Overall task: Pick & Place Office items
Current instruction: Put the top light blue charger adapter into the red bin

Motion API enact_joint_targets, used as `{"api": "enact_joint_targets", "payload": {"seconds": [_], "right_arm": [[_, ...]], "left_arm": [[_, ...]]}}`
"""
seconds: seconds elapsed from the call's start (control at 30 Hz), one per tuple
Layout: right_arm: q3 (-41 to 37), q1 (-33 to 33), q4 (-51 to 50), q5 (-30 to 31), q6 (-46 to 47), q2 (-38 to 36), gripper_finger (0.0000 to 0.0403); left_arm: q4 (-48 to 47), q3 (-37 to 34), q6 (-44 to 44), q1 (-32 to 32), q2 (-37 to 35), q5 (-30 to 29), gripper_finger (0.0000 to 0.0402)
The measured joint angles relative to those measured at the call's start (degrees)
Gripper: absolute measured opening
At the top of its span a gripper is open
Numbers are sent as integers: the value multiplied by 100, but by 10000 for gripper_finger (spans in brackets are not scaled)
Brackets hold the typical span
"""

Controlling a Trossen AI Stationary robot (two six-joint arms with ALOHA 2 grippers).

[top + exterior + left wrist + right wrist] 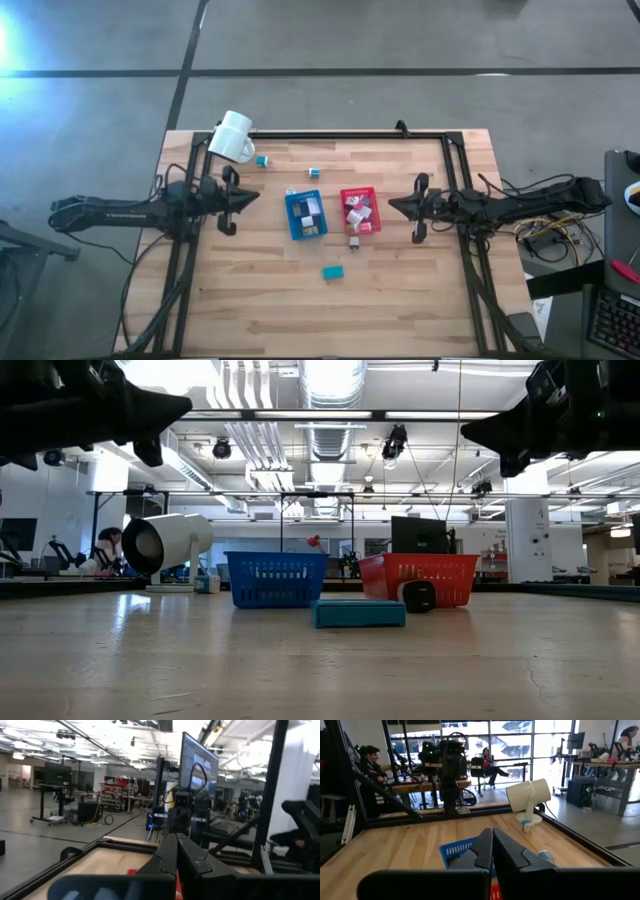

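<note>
Office items (356, 214) fill the blue tray (306, 215) and red tray (360, 211) mid-surface, flanked by the left gripper (252, 198) and right gripper (393, 206), both fingers together.

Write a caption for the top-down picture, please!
Both arms wait, left gripper and right gripper shut, beside the trays.

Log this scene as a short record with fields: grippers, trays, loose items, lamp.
left gripper: shut, holding nothing, raised left of the blue tray
right gripper: shut, holding nothing, raised right of the red tray
blue tray: table centre, several small items inside
red tray: right of the blue one, several small items inside
loose items: teal block in front of the trays; dark item beside the red tray; two small teal pieces near the lamp
lamp: white, upright, far left edge
</note>
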Motion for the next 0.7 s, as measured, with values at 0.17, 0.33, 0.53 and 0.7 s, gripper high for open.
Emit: {"api": "enact_joint_targets", "payload": {"seconds": [0.17,0.33,0.53,0.7], "right_arm": [[-2,0,103,7,-15,72,8],[-2,0,121,15,-144,68,8],[-2,0,124,15,-155,68,8],[-2,0,113,15,-157,68,8]], "left_arm": [[5,0,121,-1,27,4,5],[3,0,122,-1,27,-34,5],[3,0,96,-1,27,-34,5],[0,0,68,-1,27,-27,5]]}}
